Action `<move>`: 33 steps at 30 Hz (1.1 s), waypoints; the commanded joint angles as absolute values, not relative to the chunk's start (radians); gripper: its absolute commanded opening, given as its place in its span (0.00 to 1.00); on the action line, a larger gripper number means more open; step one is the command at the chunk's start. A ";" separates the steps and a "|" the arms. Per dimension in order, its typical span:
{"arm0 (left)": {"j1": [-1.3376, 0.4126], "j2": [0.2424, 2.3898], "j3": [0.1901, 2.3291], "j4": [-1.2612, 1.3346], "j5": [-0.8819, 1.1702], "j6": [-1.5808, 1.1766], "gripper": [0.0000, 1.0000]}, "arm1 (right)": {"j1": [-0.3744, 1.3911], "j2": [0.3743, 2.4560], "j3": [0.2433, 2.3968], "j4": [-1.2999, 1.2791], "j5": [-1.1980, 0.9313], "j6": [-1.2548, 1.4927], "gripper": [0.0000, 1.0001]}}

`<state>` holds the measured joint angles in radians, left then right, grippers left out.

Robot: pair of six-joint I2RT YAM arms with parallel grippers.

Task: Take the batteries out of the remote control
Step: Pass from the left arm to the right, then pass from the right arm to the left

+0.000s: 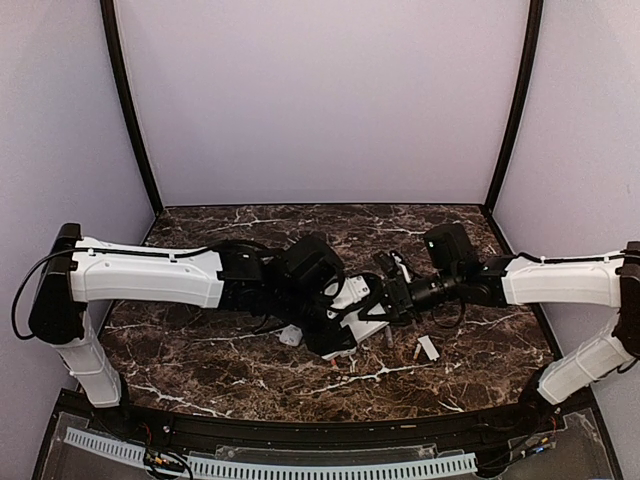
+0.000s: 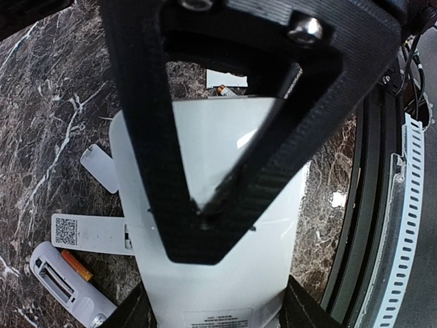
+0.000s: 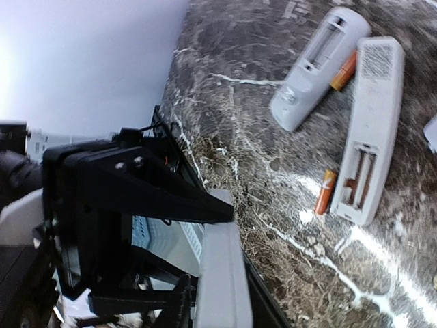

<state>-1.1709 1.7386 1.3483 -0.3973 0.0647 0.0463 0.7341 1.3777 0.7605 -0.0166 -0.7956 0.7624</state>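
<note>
Over the middle of the counter [image 1: 200, 360], the left claw [image 1: 335, 303] clamps a white remote [image 2: 212, 273] across its width; the right claw [image 1: 388, 295] has a finger against that remote's edge, but I cannot tell whether it has closed. Two orange batteries [image 3: 345, 70] lie loose on the counter; one sits between two opened remotes [image 3: 321, 68], the other just beside the longer one

On the table [image 3: 239, 123] a battery [image 3: 343, 70] lies between the left remote [image 3: 315, 67] and the right remote [image 3: 372, 123].

The white remote [image 2: 225, 273] runs off the left wrist view's bottom edge. A white scrap [image 3: 431, 133] at the right wrist view's right edge is mostly cropped.
</note>
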 commanded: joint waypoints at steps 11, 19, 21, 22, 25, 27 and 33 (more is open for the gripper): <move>-1.116 1.732 1.402 -0.388 0.062 -0.003 0.87 | 0.694 1.282 0.725 0.099 -0.663 0.857 0.00; -0.961 1.578 1.287 -0.165 0.314 -0.340 0.99 | 0.622 1.097 0.698 0.185 -0.532 0.782 0.00; -0.922 1.549 1.243 -0.066 0.377 -0.446 0.99 | 0.620 1.067 0.694 0.247 -0.540 0.760 0.00; -0.898 1.534 1.204 -0.022 0.398 -0.523 0.99 | 0.619 1.057 0.696 0.277 -0.552 0.750 0.00; -0.856 1.509 1.134 0.219 0.509 -0.656 0.99 | 0.620 1.051 0.708 0.349 -0.606 0.735 0.00; -0.850 1.504 1.108 0.328 0.570 -0.718 0.99 | 0.620 1.050 0.706 0.411 -0.640 0.736 0.00; -0.849 1.514 1.106 0.470 0.686 -0.794 0.98 | 0.623 1.085 0.712 0.549 -0.749 0.764 0.00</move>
<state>-0.8482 1.5234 1.1152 0.2893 0.5526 -0.6956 0.6231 1.0657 0.7063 0.3813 -0.6594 0.7605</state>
